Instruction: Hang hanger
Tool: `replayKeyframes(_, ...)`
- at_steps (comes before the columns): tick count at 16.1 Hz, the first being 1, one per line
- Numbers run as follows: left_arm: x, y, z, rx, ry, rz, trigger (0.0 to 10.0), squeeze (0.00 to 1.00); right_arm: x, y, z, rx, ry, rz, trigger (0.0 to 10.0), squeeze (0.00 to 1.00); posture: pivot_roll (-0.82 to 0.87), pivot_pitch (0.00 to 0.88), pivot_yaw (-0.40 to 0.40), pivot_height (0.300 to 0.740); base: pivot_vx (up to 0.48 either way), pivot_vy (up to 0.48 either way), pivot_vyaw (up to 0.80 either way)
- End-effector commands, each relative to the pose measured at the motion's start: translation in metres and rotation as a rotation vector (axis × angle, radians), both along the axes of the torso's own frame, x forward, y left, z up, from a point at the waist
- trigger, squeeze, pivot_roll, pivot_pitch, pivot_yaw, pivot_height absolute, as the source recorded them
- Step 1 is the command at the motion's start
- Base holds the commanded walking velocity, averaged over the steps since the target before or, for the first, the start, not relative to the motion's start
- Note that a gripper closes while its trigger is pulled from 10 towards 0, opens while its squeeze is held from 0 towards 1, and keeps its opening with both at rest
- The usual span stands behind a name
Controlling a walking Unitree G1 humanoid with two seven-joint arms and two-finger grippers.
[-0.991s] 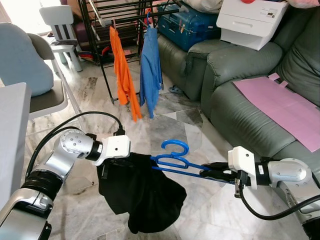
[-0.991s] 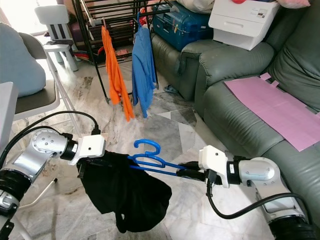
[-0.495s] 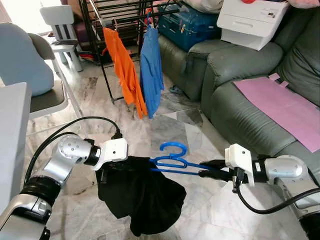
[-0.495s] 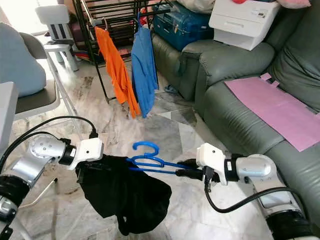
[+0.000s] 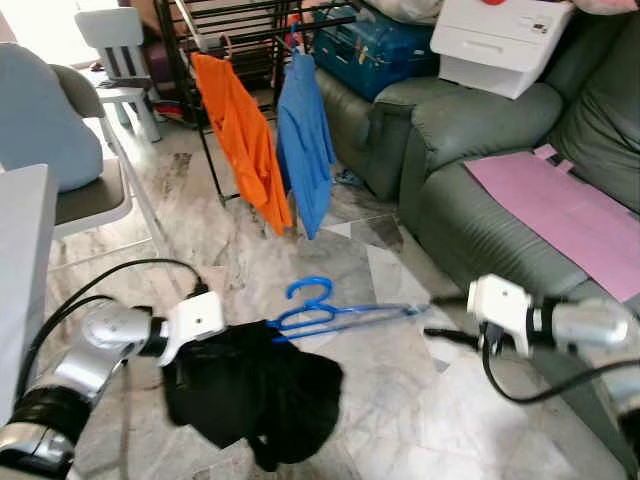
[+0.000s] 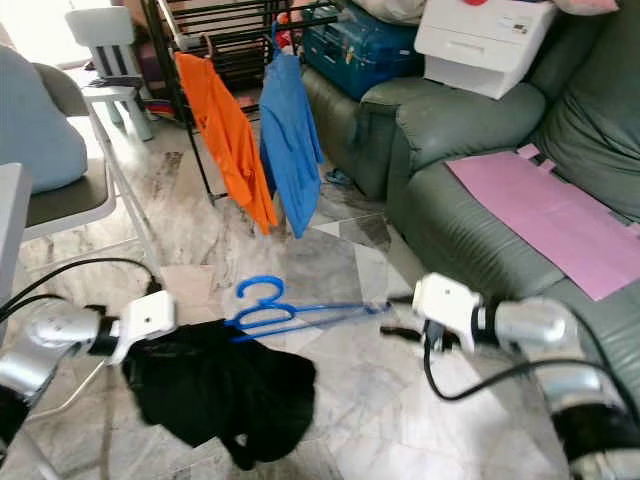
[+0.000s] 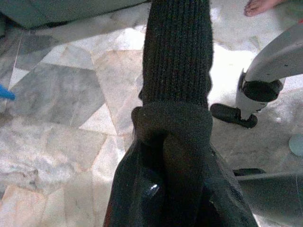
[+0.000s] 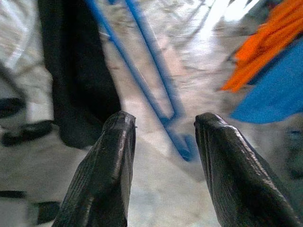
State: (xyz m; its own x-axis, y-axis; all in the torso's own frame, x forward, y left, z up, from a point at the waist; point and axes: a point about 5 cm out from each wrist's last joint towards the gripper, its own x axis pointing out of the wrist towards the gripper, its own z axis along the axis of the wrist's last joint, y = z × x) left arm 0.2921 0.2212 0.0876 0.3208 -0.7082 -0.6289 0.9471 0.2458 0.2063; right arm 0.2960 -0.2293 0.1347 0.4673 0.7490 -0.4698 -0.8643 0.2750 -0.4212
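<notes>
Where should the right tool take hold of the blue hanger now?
Grip the bare shoulder tip of the blue hanger that points toward the right tool, coming from the sofa side. That end sticks out of the black garment, which the left tool holds; the right tool is open just short of it.

No text, label, brand or number could be read; small marks on the white box point(image 5: 500, 45) were too blurred.
</notes>
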Motion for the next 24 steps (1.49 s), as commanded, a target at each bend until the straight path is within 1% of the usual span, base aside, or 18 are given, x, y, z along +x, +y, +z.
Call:
replayKeyframes(1, 0.003, 0.004, 0.007, -0.011, -0.039, 0.022, 0.0, 0.00, 0.005, -0.003, 0.010, -0.019, -0.060, -0.009, 10.0, 1.00, -0.12, 0.057, 0.010, 0.740, 0.000, 0.000, 0.00)
replayKeyframes(3, 0.009, 0.007, 0.012, -0.035, -0.083, 0.088, 0.0, 0.00, 0.018, -0.005, 0.014, -0.049, -0.190, -0.127, 10.0, 1.00, -0.13, 0.070, 0.009, 0.740, 0.000, 0.000, 0.00)
replayKeyframes(4, 0.015, 0.003, 0.019, -0.097, -0.114, 0.145, 0.0, 0.00, 0.023, -0.005, 0.014, -0.034, -0.241, -0.191, 10.0, 1.00, -0.12, 0.071, 0.010, 0.740, 0.000, 0.000, 0.00)
replayKeyframes(5, 0.018, 0.001, 0.024, -0.148, -0.129, 0.190, 0.0, 0.00, 0.027, -0.003, 0.017, 0.041, -0.272, -0.257, 10.0, 1.00, -0.12, 0.071, 0.012, 0.740, 0.000, 0.000, 0.00)
replayKeyframes(7, 0.022, -0.003, 0.024, -0.234, -0.142, 0.277, 0.0, 0.00, 0.041, 0.003, 0.032, 0.351, -0.300, -0.484, 10.0, 1.00, -0.11, 0.073, 0.017, 0.740, 0.000, 0.000, 0.00)
replayKeyframes(8, 0.023, -0.010, 0.025, -0.309, -0.153, 0.315, 0.0, 0.00, 0.043, 0.007, 0.034, 0.389, -0.337, -0.526, 10.0, 1.00, -0.12, 0.074, 0.019, 0.740, 0.000, 0.000, 0.00)
replayKeyframes(10, 0.023, -0.024, 0.032, -0.406, -0.156, 0.322, 0.0, 0.00, 0.046, 0.013, 0.026, 0.412, -0.330, -0.572, 10.0, 1.00, -0.12, 0.077, 0.016, 0.740, 0.000, 0.000, 0.00)
replayKeyframes(12, 0.021, -0.051, 0.053, -0.500, -0.196, 0.239, 0.0, 0.00, 0.046, 0.030, 0.012, 0.525, -0.246, -0.648, 10.0, 1.00, -0.10, 0.079, 0.011, 0.740, 0.000, 0.000, 0.00)
replayKeyframes(13, 0.022, -0.056, 0.057, -0.510, -0.211, 0.226, 0.0, 0.00, 0.046, 0.035, 0.010, 0.556, -0.224, -0.655, 10.0, 1.00, -0.10, 0.078, 0.011, 0.740, 0.000, 0.000, 0.00)
replayKeyframes(14, 0.023, -0.058, 0.060, -0.518, -0.219, 0.226, 0.0, 0.00, 0.046, 0.038, 0.008, 0.567, -0.212, -0.661, 10.0, 1.00, -0.10, 0.077, 0.011, 0.740, 0.000, 0.000, 0.00)
replayKeyframes(15, 0.023, -0.068, 0.074, -0.563, -0.244, 0.187, 0.0, 0.00, 0.045, 0.048, -0.001, 0.556, -0.190, -0.653, 10.0, 1.00, -0.10, 0.075, 0.012, 0.740, 0.000, 0.000, 0.00)
replayKeyframes(16, 0.022, -0.072, 0.080, -0.580, -0.247, 0.165, 0.0, 0.00, 0.044, 0.051, -0.004, 0.547, -0.186, -0.650, 10.0, 1.00, -0.10, 0.075, 0.013, 0.740, 0.000, 0.000, 0.00)
replayKeyframes(18, 0.014, -0.083, 0.096, -0.557, -0.277, 0.059, 0.0, 0.00, 0.044, 0.051, -0.006, 0.536, -0.173, -0.658, 10.0, 1.00, -0.10, 0.074, 0.013, 0.740, 0.000, 0.000, 0.00)
replayKeyframes(19, 0.007, -0.093, 0.107, -0.533, -0.295, -0.037, 0.0, 0.00, 0.044, 0.051, -0.006, 0.530, -0.158, -0.647, 10.0, 1.00, -0.10, 0.072, 0.012, 0.740, 0.000, 0.000, 0.00)
replayKeyframes(20, 0.007, -0.094, 0.108, -0.520, -0.304, -0.059, 0.0, 0.00, 0.044, 0.052, -0.007, 0.527, -0.147, -0.640, 10.0, 1.00, -0.10, 0.070, 0.011, 0.740, 0.000, 0.000, 0.00)
replayKeyframes(22, 0.007, -0.095, 0.108, -0.431, -0.329, -0.124, 0.0, 0.00, 0.043, 0.055, -0.008, 0.515, -0.115, -0.597, 10.0, 1.00, -0.10, 0.067, 0.009, 0.740, 0.000, 0.000, 0.00)
replayKeyframes(23, 0.007, -0.093, 0.105, -0.370, -0.351, -0.164, 0.0, 0.00, 0.042, 0.057, -0.008, 0.518, -0.097, -0.577, 10.0, 0.83, -0.10, 0.067, 0.009, 0.740, 0.000, 0.000, 0.00)
replayKeyframes(24, 0.007, -0.093, 0.104, -0.336, -0.357, -0.182, 0.0, 0.00, 0.041, 0.058, -0.008, 0.519, -0.084, -0.556, 10.0, 0.32, -0.10, 0.067, 0.009, 0.740, 0.000, 0.000, 0.00)
